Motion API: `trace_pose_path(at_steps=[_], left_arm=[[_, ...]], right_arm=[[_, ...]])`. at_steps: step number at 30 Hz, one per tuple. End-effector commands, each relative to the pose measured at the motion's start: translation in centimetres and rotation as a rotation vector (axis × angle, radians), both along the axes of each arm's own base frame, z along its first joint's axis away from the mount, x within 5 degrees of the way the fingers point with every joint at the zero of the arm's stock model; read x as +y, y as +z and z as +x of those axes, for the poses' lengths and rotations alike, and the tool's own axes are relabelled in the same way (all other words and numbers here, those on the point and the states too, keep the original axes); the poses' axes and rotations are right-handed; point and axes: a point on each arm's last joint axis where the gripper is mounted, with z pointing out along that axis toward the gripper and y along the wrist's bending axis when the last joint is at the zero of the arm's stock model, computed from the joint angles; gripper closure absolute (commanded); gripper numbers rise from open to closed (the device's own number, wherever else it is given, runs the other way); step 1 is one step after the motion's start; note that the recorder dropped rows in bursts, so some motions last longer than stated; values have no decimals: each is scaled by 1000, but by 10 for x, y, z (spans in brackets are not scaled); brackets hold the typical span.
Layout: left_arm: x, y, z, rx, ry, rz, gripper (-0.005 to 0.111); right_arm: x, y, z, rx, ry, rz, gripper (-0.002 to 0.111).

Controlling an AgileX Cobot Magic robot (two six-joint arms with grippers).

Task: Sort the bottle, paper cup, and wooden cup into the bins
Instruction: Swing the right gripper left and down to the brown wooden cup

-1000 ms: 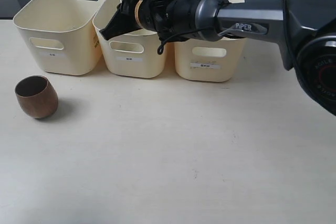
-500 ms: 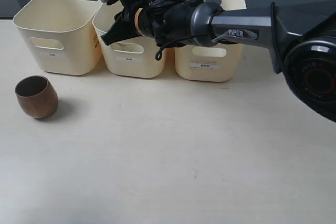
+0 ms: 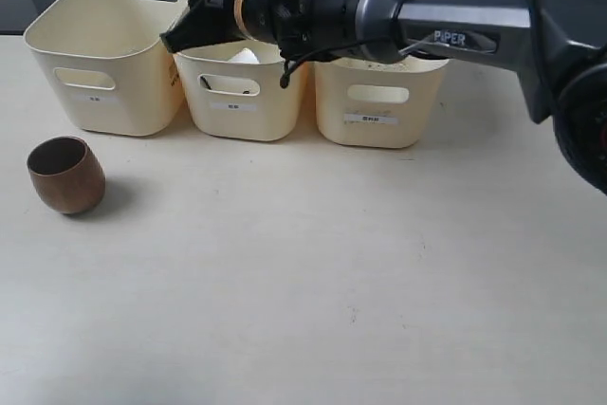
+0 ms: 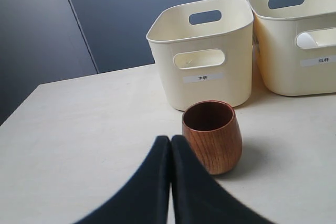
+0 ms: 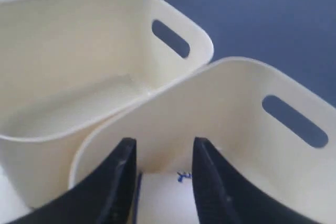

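The right arm (image 3: 455,30) reaches across the row of three cream bins (image 3: 237,122) at the back of the table (image 3: 332,263). Its right gripper (image 5: 164,145) is poised over the middle bin (image 3: 275,101). We see its two black fingers (image 5: 118,182) spread apart with nothing between them, so the grip is released.

The paper cup (image 3: 244,57) sits inside the middle bin. In the exterior view it shows as a patch of white above the front rim. In the right wrist view it is a white surface with a small blue mark, below the parted fingers. We cannot tell whether it stands upright or lies on its side.

The wooden cup (image 3: 64,174) stands mouth up on the table, in front of the left bin (image 3: 95,64) and apart from it. The left gripper (image 4: 169,142) points toward this cup from the side away from the bins. Its fingertips are pressed together on nothing and stop short of the cup.

The arm covers most of the right bin (image 3: 379,101), and we cannot make out the bottle. Each bin carries a small label on its front, too small for us to read in the exterior view.
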Motion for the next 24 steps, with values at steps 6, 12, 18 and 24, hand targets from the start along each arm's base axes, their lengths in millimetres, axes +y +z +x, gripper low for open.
trace_pose_path(at_steps=[6, 12, 18, 24], left_arm=[[0, 2, 0, -6, -1, -4, 107], [0, 2, 0, -6, -1, -4, 107], [0, 2, 0, -6, -1, -4, 107], [0, 2, 0, -6, -1, -4, 107]], right_arm=[[74, 75, -121, -196, 753, 4, 72], [91, 64, -148, -191, 930, -6, 70], [98, 31, -136, -151, 871, -55, 57], [104, -8, -129, -112, 869, -113, 57]])
